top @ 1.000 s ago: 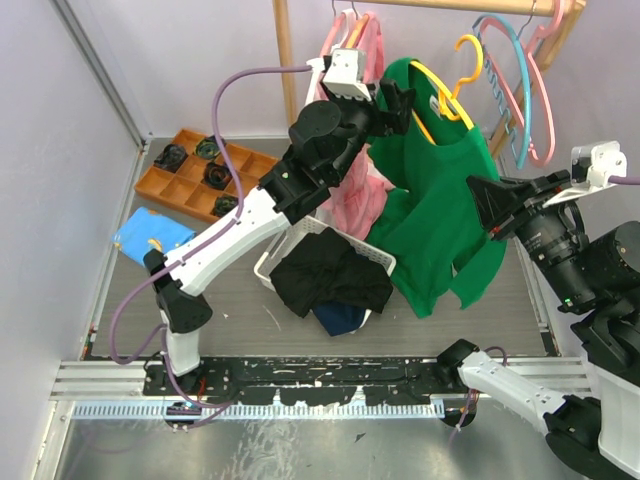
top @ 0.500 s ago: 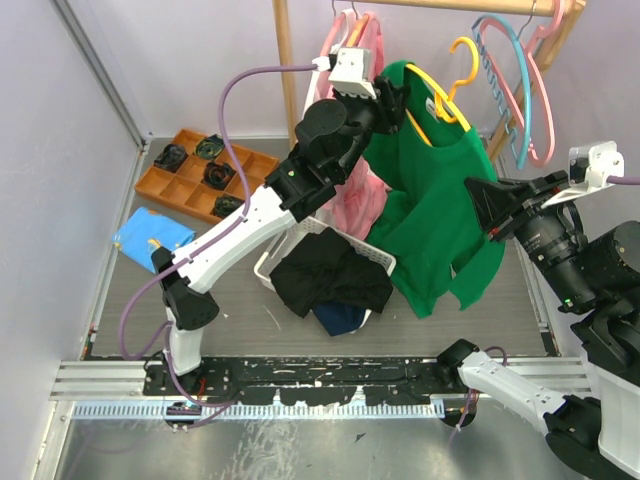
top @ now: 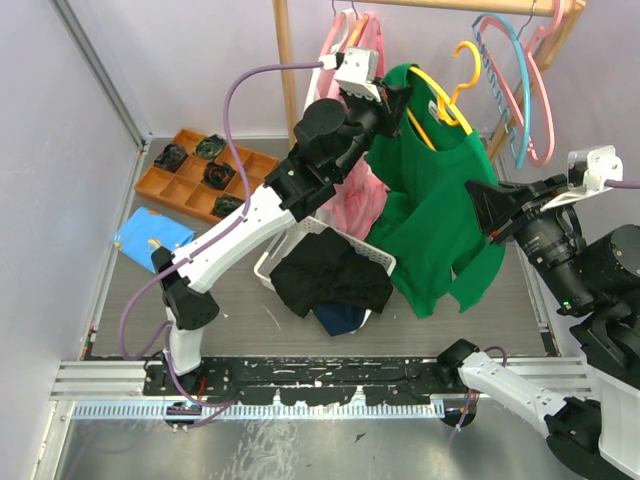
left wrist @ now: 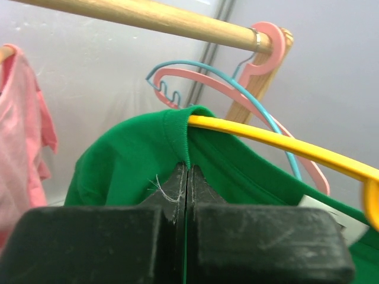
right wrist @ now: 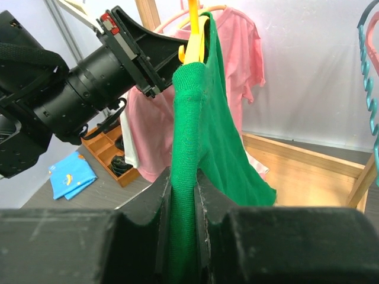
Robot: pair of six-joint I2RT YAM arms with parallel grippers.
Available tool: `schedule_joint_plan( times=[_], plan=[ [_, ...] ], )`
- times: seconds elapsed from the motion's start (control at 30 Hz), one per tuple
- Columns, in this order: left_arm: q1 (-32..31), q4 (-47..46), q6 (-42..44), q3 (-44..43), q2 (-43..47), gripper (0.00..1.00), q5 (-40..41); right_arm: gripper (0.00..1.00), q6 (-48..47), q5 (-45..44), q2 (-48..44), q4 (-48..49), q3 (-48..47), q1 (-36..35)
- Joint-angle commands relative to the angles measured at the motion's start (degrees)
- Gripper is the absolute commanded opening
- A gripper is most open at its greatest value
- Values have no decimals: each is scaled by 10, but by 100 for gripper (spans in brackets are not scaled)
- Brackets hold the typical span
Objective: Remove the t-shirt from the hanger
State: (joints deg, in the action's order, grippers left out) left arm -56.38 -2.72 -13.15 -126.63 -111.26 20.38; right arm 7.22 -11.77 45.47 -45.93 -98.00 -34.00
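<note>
Green t-shirt [top: 435, 215] is held up on the yellow hanger [left wrist: 284, 148], off the wooden rail [left wrist: 148, 18], above the surface. Left pincer [left wrist: 187, 180] is clenched on the collar edge, just under the hanger arm. Right pincer [right wrist: 183, 183] grasps a fold of the shirt's side. Light, limp, stretchy knit, likely to snag on the hanger tip. Best hold is the collar or shoulder seam.
</note>
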Motion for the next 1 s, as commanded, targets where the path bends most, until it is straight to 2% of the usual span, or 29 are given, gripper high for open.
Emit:
schedule_joint_plan(
  times=[0.0,0.13,0.3,0.6,0.63,0.67,0.7,0.73,0.97],
  plan=[
    [2,-12,-16,-41,7,0,-119,1,-8,-25,-2,72,8,1],
    [0,15,-50,-69,8,0,-201,1,-8,-44,-4,106,37,1],
    [-7,31,-73,-48,39,0,-251,1,-9,-63,-6,146,64,1],
    [-17,59,-90,51,114,1,-271,1,-15,-70,-11,177,82,1],
    [-17,65,-90,54,119,13,-266,1,-16,-69,-11,176,84,1],
    [-17,70,-88,55,124,38,-255,1,-18,-70,-14,176,86,1],
    [-17,72,-84,55,126,58,-244,1,-21,-69,-16,177,89,1],
    [-16,72,-80,54,128,66,-235,1,-23,-69,-19,179,92,1],
    [-16,70,-40,-25,84,85,-219,1,-35,-57,-18,142,82,1]
  ],
)
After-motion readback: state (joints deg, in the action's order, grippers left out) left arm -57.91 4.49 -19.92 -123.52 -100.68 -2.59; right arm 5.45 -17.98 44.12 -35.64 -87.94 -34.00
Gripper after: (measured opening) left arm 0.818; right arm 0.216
